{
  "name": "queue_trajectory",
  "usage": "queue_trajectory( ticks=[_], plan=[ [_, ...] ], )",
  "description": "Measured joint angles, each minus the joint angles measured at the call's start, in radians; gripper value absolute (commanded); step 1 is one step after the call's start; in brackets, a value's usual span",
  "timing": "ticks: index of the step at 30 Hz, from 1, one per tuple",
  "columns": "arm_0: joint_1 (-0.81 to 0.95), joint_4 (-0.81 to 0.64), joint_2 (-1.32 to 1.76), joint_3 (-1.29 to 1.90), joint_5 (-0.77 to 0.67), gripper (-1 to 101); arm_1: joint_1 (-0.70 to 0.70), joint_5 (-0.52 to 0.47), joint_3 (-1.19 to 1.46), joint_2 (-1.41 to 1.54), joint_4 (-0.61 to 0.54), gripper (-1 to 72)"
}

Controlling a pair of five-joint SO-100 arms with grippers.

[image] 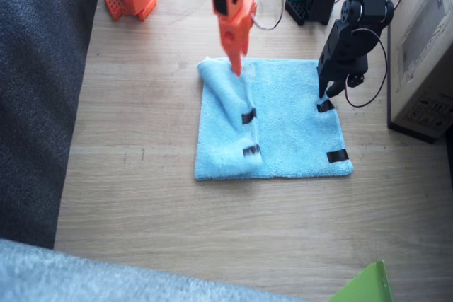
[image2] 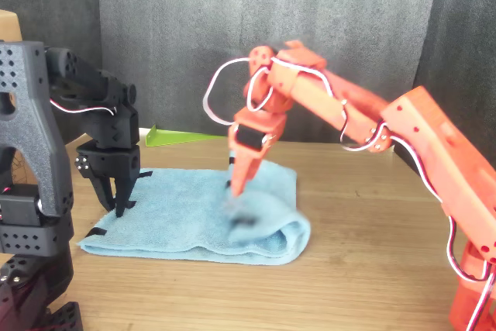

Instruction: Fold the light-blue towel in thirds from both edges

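The light-blue towel (image: 290, 122) (image2: 178, 215) lies flat on the wooden table. One short edge is folded over the middle, and two of its black tape strips (image: 248, 116) lie on top. My right gripper (image: 236, 68) (image2: 232, 186), orange, points down at the far end of that folded flap and looks shut on the cloth. The flap beneath it is blurred in the front view. The other short edge (image: 333, 132) lies flat with its strips showing. My left gripper (image: 327, 93) (image2: 115, 203), black, hangs open just over that edge, its tips close to a strip.
A cardboard box (image: 425, 54) stands close beside the left arm. Dark grey fabric (image: 35, 104) runs along one side of the table, and grey-blue fuzzy fabric (image: 106, 274) covers the near edge. A green sheet (image: 364, 284) (image2: 178, 137) pokes in at the near corner.
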Motion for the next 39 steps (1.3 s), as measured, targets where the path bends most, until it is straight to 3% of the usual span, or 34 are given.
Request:
queue_trajectory(
  ticks=[5, 10, 16, 25, 39],
  plan=[
    [0.0, 0.0, 0.0, 0.0, 0.0, 0, 0.006, -0.002, -0.008, 0.0, 0.0, 31.0],
    [0.0, 0.0, 0.0, 0.0, 0.0, 0, -0.098, 0.021, 0.08, 0.034, 0.0, 27.1],
    [-0.02, 0.0, 0.012, 0.0, -0.008, 0, -0.313, 0.075, 0.193, 0.072, 0.0, 14.0],
    [-0.094, 0.071, 0.147, -0.037, -0.012, 0, -0.448, 0.109, 0.307, 0.084, -0.009, 15.3],
    [-0.316, 0.302, 0.172, -0.293, 0.049, 0, -0.459, 0.121, 0.345, 0.1, -0.009, 20.0]
  ],
)
